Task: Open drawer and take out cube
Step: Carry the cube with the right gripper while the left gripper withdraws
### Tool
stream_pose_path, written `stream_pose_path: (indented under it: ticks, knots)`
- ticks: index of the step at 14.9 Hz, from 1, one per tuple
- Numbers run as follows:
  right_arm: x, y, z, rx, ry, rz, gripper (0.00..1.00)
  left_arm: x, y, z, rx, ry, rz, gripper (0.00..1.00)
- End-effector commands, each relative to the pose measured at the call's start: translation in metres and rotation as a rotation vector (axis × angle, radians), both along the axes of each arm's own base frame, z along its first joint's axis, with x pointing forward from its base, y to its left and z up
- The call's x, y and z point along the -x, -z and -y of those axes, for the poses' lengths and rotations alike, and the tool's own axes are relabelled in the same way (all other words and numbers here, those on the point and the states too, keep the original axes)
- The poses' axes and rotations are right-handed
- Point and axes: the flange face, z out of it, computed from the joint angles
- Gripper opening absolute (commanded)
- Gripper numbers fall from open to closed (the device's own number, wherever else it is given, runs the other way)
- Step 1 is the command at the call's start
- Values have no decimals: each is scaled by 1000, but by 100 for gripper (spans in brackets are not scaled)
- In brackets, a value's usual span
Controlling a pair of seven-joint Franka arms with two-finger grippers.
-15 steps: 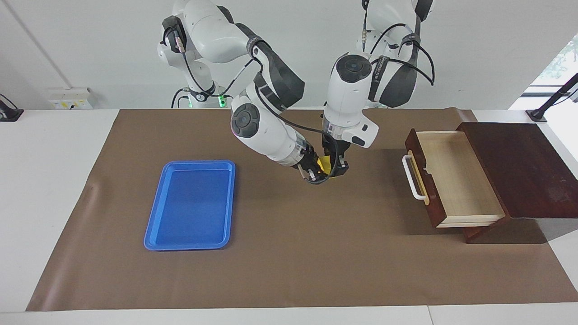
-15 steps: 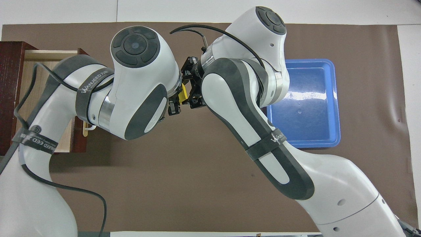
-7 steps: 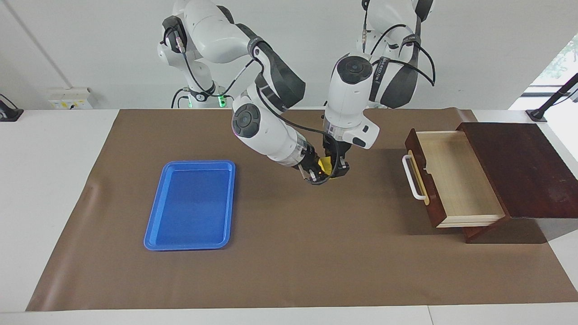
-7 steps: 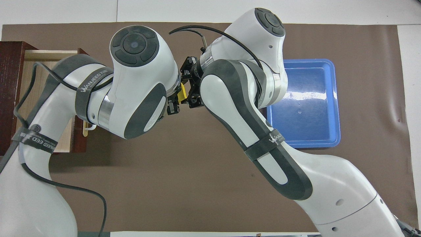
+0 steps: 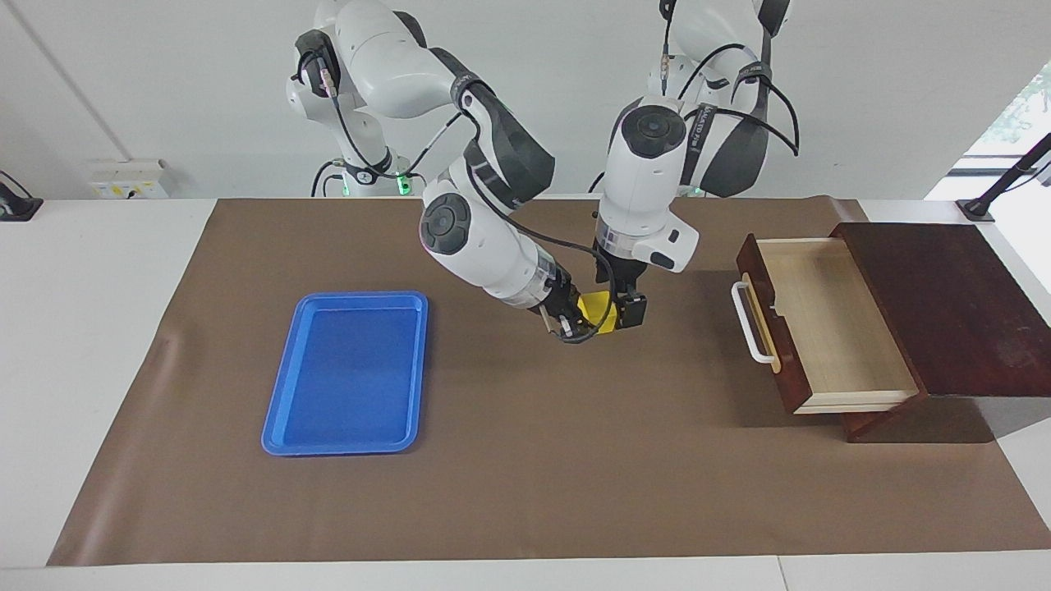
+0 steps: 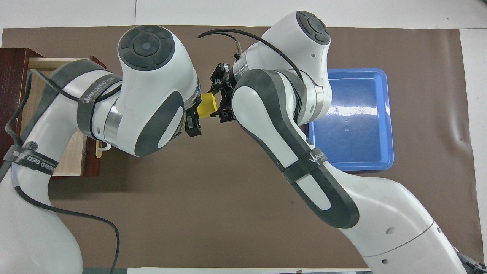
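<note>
You've got the cube (image 5: pixel 596 312) mid-air between both grippers: right gripper (image 5: pixel 576 322) pinching it from 3 o'clock, left gripper (image 5: pixel 628 310) at 9 o'clock (can't tell its fingers). Drawer (image 5: pixel 829 324) open, empty.

The left arm's white elbow hides much of the dark reddish-brown wooden drawer (image 6: pixel 23 114), whose box the overhead view's edge crops.

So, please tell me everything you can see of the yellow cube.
The cube is small, plain bright yellow and smooth, like plastic, and slightly tilted. It hangs in the air over the middle of the brown mat, out of the open drawer. The right tool grips it; the left tool is close beside it, contact unclear.
</note>
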Motion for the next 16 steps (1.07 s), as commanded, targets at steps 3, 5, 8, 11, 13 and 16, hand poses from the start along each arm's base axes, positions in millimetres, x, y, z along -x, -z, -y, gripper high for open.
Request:
stream_pose_path:
  ticks: [3,5,8,11,13,16]
  knots:
    - [-5,3,7,-1,19,10,0,-33,0,-99,-20,-13,-46,100]
    - [-6,3,10,-8,11,17,0,-38,8,-133,-21,23,-66,100]
    - [-14,1,24,-15,32,17,0,-33,24,-173,-19,94,-105,100]
    - [-30,-6,59,-59,46,28,0,-35,33,-201,-10,110,-86,100]
    - [-43,-5,92,-79,45,31,0,-31,40,-214,-9,135,-97,100]
    - [-62,-6,155,-112,72,27,0,-28,45,-232,-7,161,-104,100]
